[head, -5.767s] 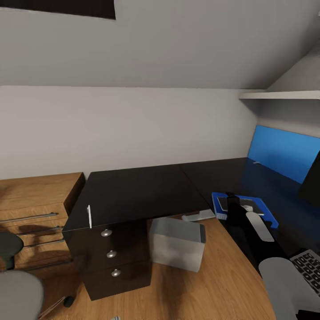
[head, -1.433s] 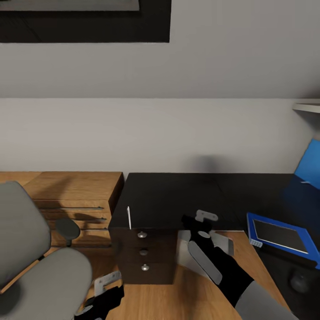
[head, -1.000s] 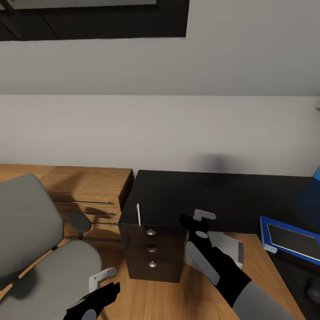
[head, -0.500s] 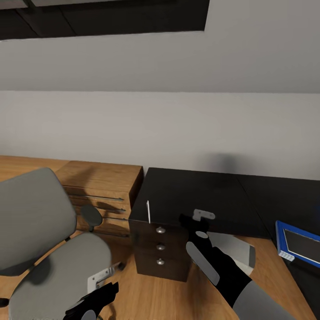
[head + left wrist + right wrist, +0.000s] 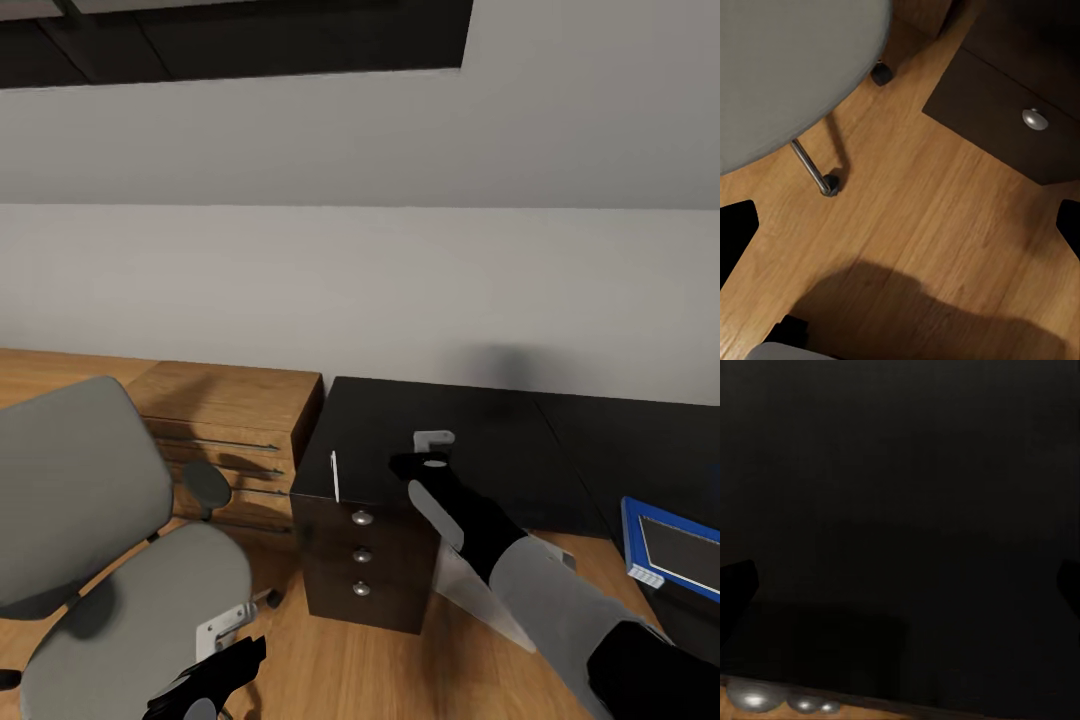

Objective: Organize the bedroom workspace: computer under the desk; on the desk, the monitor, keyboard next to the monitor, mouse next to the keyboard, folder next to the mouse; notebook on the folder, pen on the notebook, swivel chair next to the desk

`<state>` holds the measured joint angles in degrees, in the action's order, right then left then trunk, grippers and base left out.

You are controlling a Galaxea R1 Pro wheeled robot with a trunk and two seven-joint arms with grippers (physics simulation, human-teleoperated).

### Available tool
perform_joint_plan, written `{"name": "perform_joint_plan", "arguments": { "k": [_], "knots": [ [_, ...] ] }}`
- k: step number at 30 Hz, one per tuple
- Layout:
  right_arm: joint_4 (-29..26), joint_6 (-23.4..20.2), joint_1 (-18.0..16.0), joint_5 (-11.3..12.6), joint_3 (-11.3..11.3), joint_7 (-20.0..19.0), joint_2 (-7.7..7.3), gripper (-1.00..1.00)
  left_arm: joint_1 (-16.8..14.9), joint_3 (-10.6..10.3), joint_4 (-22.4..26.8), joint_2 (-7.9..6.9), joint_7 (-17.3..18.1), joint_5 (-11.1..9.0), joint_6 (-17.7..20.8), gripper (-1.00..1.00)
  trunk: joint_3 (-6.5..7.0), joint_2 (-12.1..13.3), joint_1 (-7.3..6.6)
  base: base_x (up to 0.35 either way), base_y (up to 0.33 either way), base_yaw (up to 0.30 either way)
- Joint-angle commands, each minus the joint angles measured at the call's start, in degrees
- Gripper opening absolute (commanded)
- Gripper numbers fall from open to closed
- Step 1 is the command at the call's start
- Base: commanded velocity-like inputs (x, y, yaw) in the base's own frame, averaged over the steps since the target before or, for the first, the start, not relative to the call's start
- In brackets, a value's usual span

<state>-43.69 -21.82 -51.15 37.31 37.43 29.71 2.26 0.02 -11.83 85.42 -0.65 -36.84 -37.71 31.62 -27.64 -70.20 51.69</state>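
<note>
I hold my right gripper [image 5: 432, 452] over the desk [image 5: 480, 440], fingers spread, empty; the pen [image 5: 335, 476] lies just left of it at the edge. My left gripper [image 5: 215, 650] hangs low beside the swivel chair [image 5: 110, 560], its opening unclear. The folder [image 5: 672, 548] already lies on the desk, far right; pen and chair remain

A pale grey wall [image 5: 360, 290] is seen across the back, with a dark framed panel [image 5: 250, 40], possibly a window, set at its top. The floor [image 5: 380, 670] is laid in warm wood planks, and a broad shadow is cast on it in the left wrist view. A low wooden chest of drawers [image 5: 235, 430] is placed against the wall, just beside a black drawer unit [image 5: 365, 560] fitted with three round metal knobs [image 5: 362, 518].
</note>
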Motion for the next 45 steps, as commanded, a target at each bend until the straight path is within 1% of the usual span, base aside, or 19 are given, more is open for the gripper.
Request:
{"name": "perform_joint_plan", "arguments": {
  "k": [1,2,3,8,12,18,19,22,34,41,45],
  "knots": [
    [3.9,-0.5,-2.3,0.4,0.0,-1.5,0.84,1.0,0.0,-0.1,0.1,-0.05,-0.5,-0.5,0.0,1.0,-0.05,0.0,0.0,0.0,0.0,0.0],
    [5.8,-0.7,-3.3,0.4,-0.1,-2.3,1.19,1.0,0.0,-0.1,0.1,-0.05,-0.5,-0.5,0.0,1.0,-0.05,0.0,0.0,0.0,0.0,0.0],
    [13.0,-0.3,-6.6,0.5,-0.3,-4.7,2.3,1.0,0.0,-0.1,0.1,-0.05,-0.5,-0.5,0.0,1.0,-0.05,0.0,0.0,0.0,0.0,0.0],
    [15.4,2.0,-7.3,0.8,-0.2,-5.4,2.68,1.0,0.0,-0.1,0.2,-0.05,-0.5,-0.5,0.0,1.0,-0.05,0.0,0.0,0.0,0.0,0.0],
    [15.6,1.9,-7.2,0.9,-0.3,-5.6,2.54,1.0,0.0,-0.1,0.3,-0.05,-0.5,-0.5,0.0,1.0,-0.05,0.0,0.0,0.0,0.0,0.0],
    [15.5,2.1,-7.1,0.9,-0.2,-5.5,2.75,1.0,0.0,-0.1,0.3,-0.05,-0.5,-0.5,0.0,1.0,-0.06,0.0,0.0,0.0,0.0,0.004],
    [15.6,2.2,-7.1,0.9,-0.2,-5.6,3.27,1.0,0.0,-0.1,0.3,-0.05,-0.5,-0.5,0.0,1.0,-0.11,0.0,0.0,0.0,0.0,0.121],
    [15.7,2.3,-7.1,0.9,-0.2,-5.7,3.62,1.0,0.0,-0.1,0.3,-0.05,-0.5,-0.5,0.0,1.0,-0.28,0.0,0.0,0.0,0.0,0.147],
    [17.0,2.4,-7.1,0.8,-0.2,-5.8,4.1,1.0,0.0,0.0,0.3,-0.11,-0.7,-0.5,-1.1,1.0,-1.09,0.0,0.0,0.0,0.0,0.134],
    [17.2,2.4,-7.1,0.8,-0.1,-5.7,4.25,1.0,0.0,0.2,0.3,-0.14,-0.6,-0.5,-1.2,1.0,-1.16,0.0,0.0,0.0,0.0,0.021],
    [17.2,2.4,-7.1,0.7,-0.1,-5.7,4.25,1.0,0.0,0.2,0.3,-0.12,-0.6,-0.5,-1.2,1.0,-1.16,0.0,0.0,0.0,0.0,0.219]
  ]
}}
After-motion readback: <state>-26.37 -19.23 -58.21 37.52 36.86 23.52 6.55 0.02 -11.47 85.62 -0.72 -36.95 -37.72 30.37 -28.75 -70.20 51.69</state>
